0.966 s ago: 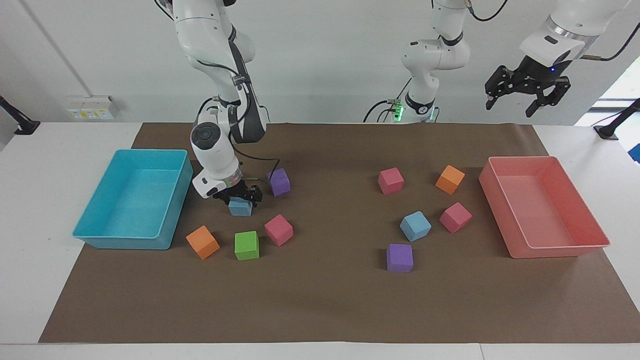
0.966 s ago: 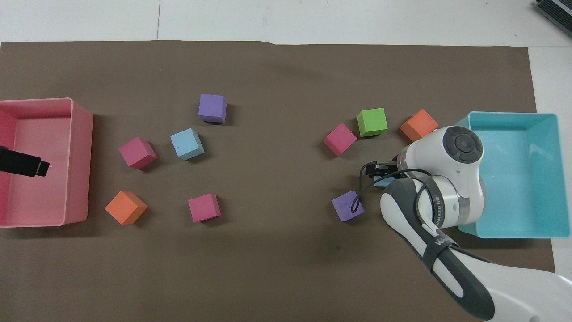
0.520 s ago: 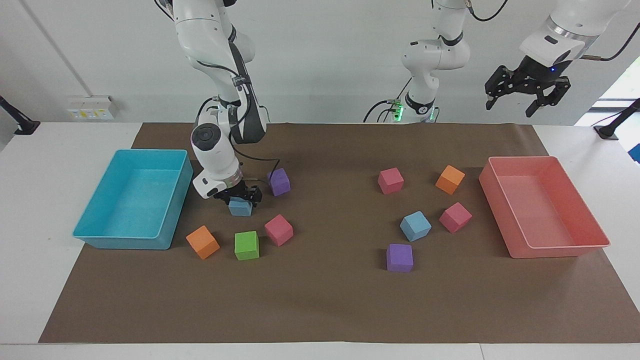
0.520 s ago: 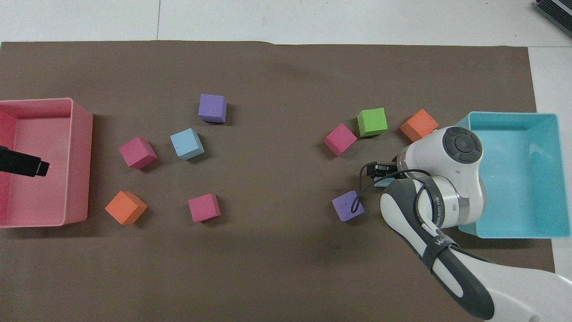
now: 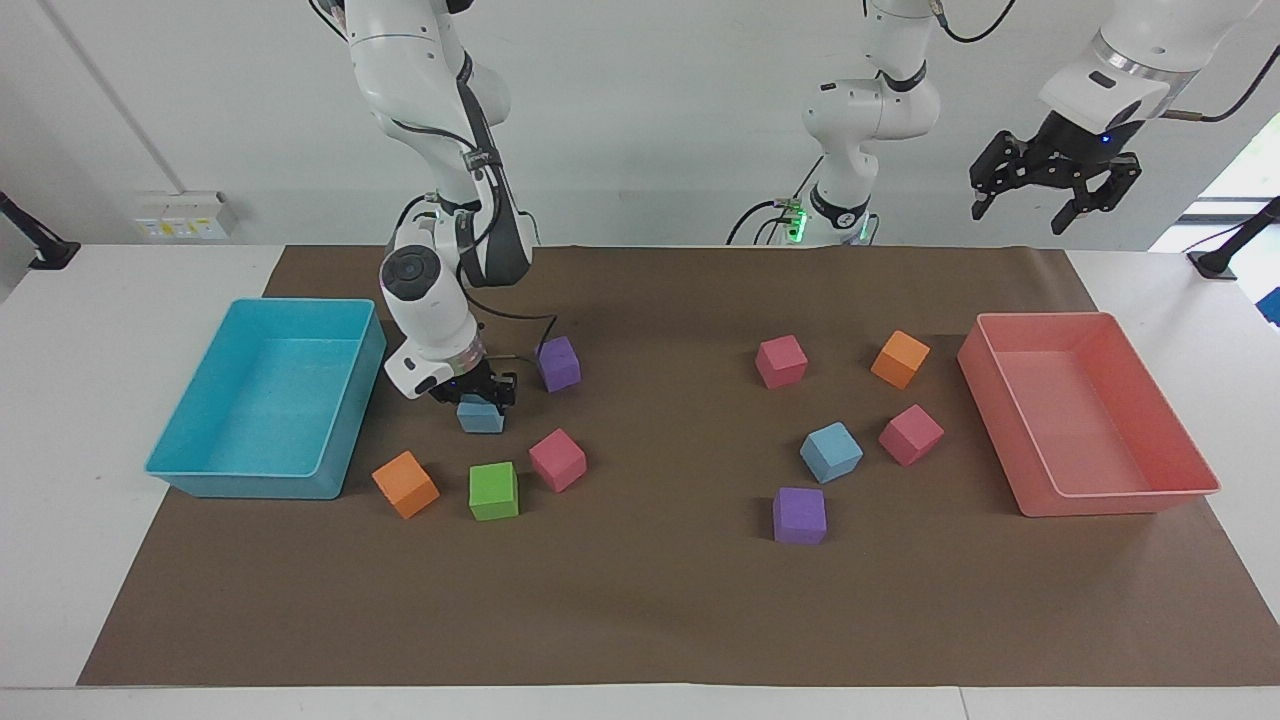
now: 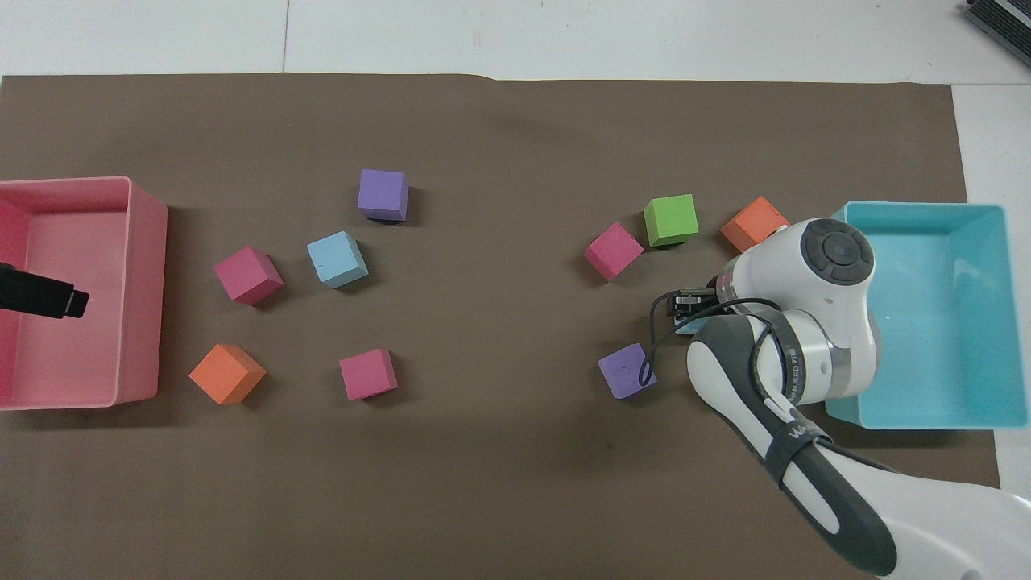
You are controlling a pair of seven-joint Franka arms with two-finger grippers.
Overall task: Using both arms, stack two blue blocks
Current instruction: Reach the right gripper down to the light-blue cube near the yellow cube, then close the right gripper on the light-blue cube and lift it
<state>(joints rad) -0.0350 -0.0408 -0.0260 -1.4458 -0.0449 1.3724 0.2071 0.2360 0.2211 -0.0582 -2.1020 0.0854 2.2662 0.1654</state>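
Resting on brown paper: two blue blocks and eight other cubes, plus two bins.

Right gripper (image 5: 478, 393): left of centre in the facing view, down over the first blue block (image 5: 481, 415), fingers astride its top; whether they pinch it cannot be told. The block sits on the paper, between the purple cube (image 5: 558, 363) and the green cube (image 5: 494, 491), beside the turquoise bin (image 5: 200, 470). In the overhead view the arm hides most of it.

Left gripper (image 5: 1053, 185): upper right of the facing view, raised above the pink bin (image 5: 1120, 495), jaws spread wide, holding nothing; this arm waits.

Second blue block (image 5: 831, 452): right of centre in the facing view, on the paper, untouched, near a pink cube (image 5: 911, 434) and another purple cube (image 5: 800, 515).
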